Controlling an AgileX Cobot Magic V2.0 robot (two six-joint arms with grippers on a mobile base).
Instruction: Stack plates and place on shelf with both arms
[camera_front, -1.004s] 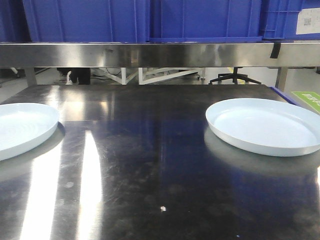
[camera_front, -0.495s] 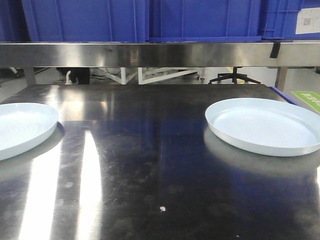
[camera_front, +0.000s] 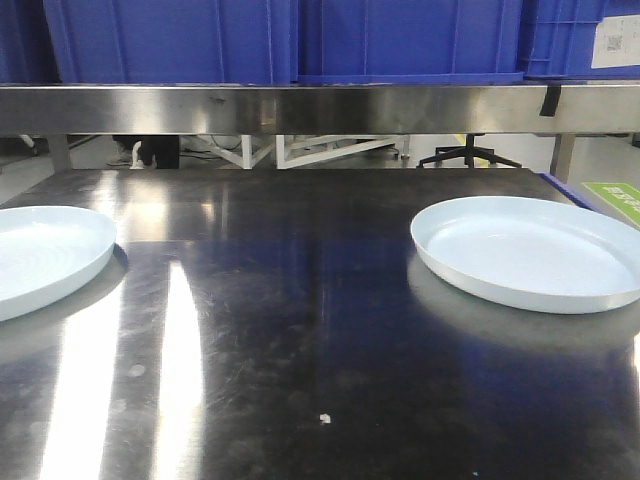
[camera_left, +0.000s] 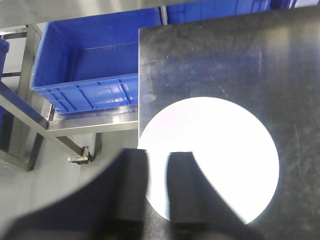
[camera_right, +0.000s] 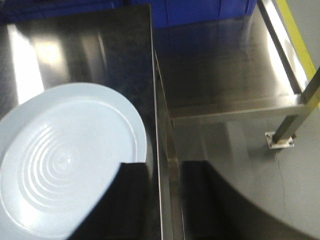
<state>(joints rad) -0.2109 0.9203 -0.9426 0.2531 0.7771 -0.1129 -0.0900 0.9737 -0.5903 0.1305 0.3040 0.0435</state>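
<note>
Two pale plates are out on the dark steel surface (camera_front: 300, 300), and they sit well apart. The left plate (camera_front: 40, 255) lies at the left edge of the front view, partly cut off by the frame. The right plate (camera_front: 530, 250) lies flat over on the right side. Both are right way up with the rim showing, and nothing is stacked.

Behind them the brushed steel rail of the shelf (camera_front: 320, 108) runs across the full width. A row of blue crates (camera_front: 170, 40) stands on top of it. No plate is on the shelf.

In the left wrist view, the left hand (camera_left: 156, 195) hangs over the near-left rim of the left plate, which is glaring white here. Its two dark fingers (camera_left: 131, 195) are parted by a narrow gap with nothing clamped between them. One finger is at the plate's edge and the other is over its floor. I can't tell whether they are touching the plate. This plate sits close to the surface's left edge, and another blue crate (camera_left: 85, 75) rests on a lower rack beyond it.

In the right wrist view, the right hand (camera_right: 165, 200) is about half open and has hold of nothing. One finger (camera_right: 132, 200) is above the right plate's rim, and the other is out past the edge of the surface. The ringed floor of that plate is plain to see, close to the surface's right edge.
</note>
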